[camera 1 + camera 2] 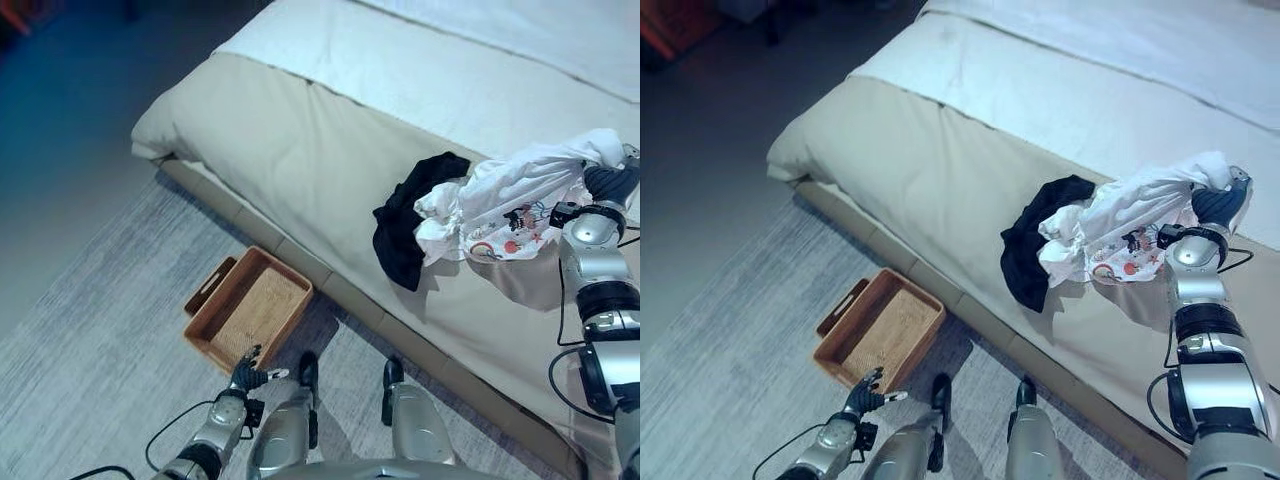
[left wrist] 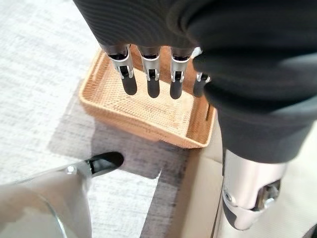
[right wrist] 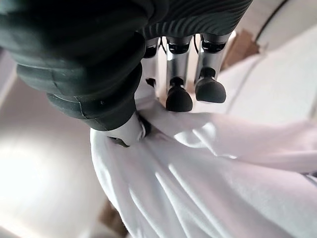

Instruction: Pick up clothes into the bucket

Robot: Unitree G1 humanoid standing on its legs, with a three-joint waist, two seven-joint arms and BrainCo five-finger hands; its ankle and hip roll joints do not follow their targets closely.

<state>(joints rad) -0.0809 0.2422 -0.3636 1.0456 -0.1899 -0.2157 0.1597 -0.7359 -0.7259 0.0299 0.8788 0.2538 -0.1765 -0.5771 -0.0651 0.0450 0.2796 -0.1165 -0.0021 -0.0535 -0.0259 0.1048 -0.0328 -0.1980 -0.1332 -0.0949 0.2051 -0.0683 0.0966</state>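
Note:
My right hand [image 1: 610,182] is raised over the right side of the bed, shut on a white garment with colourful prints [image 1: 510,205]. The cloth hangs bunched from the hand; the right wrist view shows my fingers [image 3: 178,96] and thumb pinching its white folds [image 3: 208,168]. A black garment [image 1: 405,225] lies on the beige bedcover, partly under the white one. The woven basket [image 1: 255,312] sits empty on the rug beside the bed. My left hand [image 1: 245,375] hovers low at the basket's near corner, its fingers [image 2: 148,74] straight and open over the basket [image 2: 148,116].
The bed [image 1: 300,140] runs diagonally across the view, beige cover in front and white sheet behind. A grey rug [image 1: 90,380] covers the floor at the lower left, with dark floor beyond it.

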